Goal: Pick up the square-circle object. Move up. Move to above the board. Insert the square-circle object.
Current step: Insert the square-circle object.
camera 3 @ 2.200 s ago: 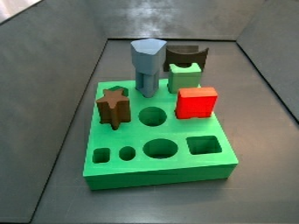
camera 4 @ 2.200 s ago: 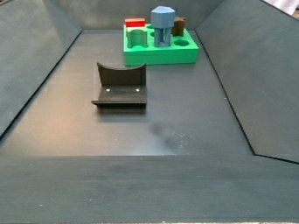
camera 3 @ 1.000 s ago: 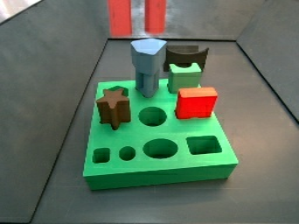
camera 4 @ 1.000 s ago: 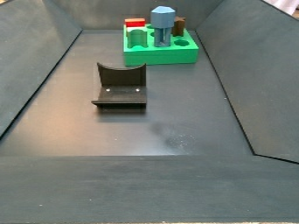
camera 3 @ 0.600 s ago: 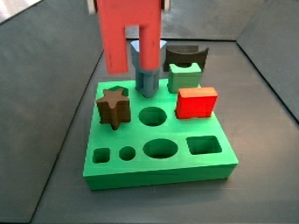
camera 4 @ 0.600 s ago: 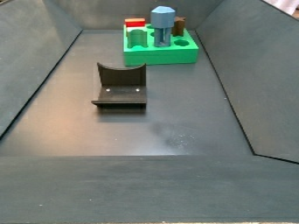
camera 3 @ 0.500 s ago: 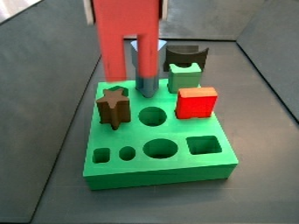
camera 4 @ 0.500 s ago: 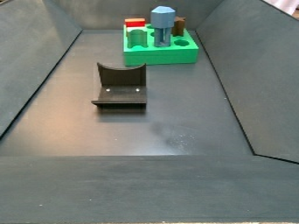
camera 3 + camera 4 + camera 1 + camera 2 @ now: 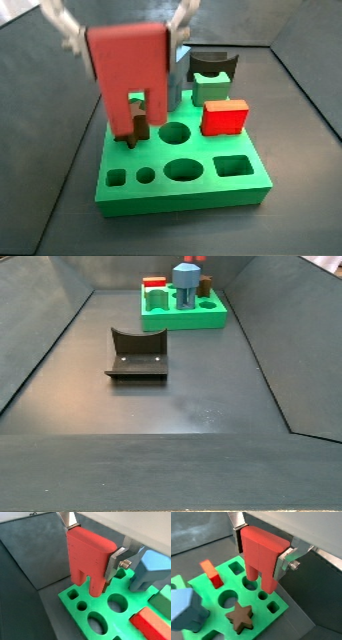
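Your gripper (image 9: 90,553) hangs above the board (image 9: 81,613), its silver plate fingers (image 9: 120,558) clamped on the upper body of the square-circle object (image 9: 89,554), so the block's two short legs point down and stay free to enter holes. In both wrist views the legs hover over the open holes near the board's edge, apparently not yet seated. In a side view the salmon-red block (image 9: 128,72) is raised over the green slab (image 9: 187,185), beside a brown star piece (image 9: 240,617), a blue peg (image 9: 184,609) and a red cube (image 9: 225,117). The fixture (image 9: 136,354) stands well apart on the floor.
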